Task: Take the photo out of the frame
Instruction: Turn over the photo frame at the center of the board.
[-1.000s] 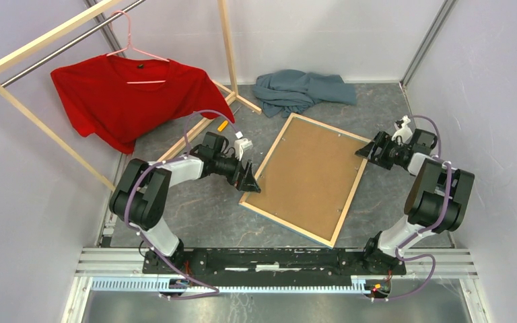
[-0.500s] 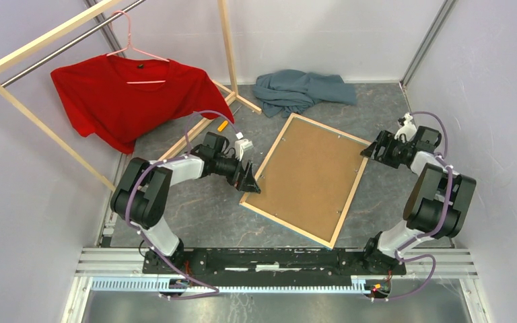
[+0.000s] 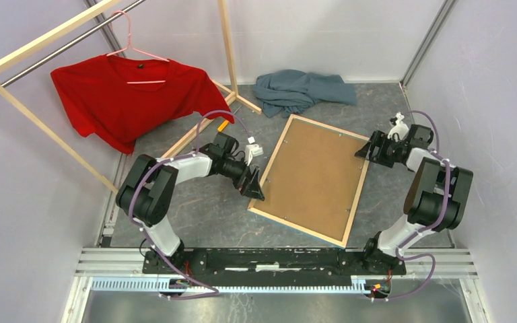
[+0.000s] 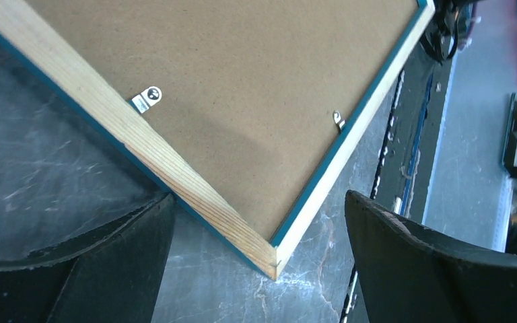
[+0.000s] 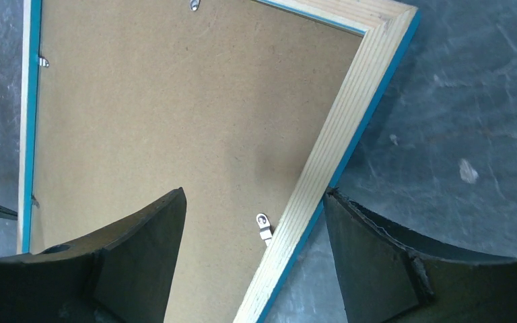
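The frame (image 3: 296,225) lies flat on the grey table (image 3: 202,208), right of centre in the top view, back side up. Its pale wood rails surround the brown backing board (image 3: 313,178). The long axis runs from the upper middle of the picture down toward the lower middle, with the upper end leaning right. One short rail faces the far wall and the other faces the arm bases.

Left arm: the elbow is folded out at the left and the forearm is extended to the right. The left gripper (image 3: 254,187) is low at the frame's lower-left corner. In the left wrist view its fingers (image 4: 108,269) are spread wide, with that corner between them. Contact with the rail cannot be determined.

Right arm: the elbow is raised at the right edge and the wrist is turned left. The right gripper (image 3: 367,149) is at the upper-right corner. Its fingers (image 5: 128,256) are spread and straddle the right rail, one over the board and one over the table just beside the rail's outer edge. A metal clip (image 5: 263,226) sits between them.
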Tool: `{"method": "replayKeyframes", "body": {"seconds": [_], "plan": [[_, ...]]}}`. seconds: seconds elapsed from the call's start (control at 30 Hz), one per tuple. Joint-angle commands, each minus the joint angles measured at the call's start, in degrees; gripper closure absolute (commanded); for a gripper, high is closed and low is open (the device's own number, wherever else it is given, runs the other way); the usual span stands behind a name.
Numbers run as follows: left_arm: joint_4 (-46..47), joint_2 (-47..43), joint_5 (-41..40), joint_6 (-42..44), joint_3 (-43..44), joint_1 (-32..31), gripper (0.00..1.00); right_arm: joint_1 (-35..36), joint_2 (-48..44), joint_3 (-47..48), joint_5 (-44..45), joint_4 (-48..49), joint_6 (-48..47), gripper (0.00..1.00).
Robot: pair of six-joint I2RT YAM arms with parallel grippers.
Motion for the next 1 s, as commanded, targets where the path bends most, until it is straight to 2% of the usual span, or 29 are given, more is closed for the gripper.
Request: {"method": "replayKeyframes", "body": {"seconds": [0.0, 0.3, 0.97], "plan": [[-4.60, 0.09, 4.20, 5.86, 2.55, -2.32, 0.00, 2.45, 2.56, 3.40, -4.41, 0.59, -1.75, 0.19], [-6.39, 1.08, 4.22, 7.31, 3.75, -3.50, 0.00, 5.55, 4.53, 3.88, -10.50, 4.02, -0.82, 0.19], [-9.16, 1.37, 3.52, 11.17, 4.66, -3.55, 0.00, 12.92, 6.64, 4.27, -14.85, 8.27, 2.16, 0.13]]}}
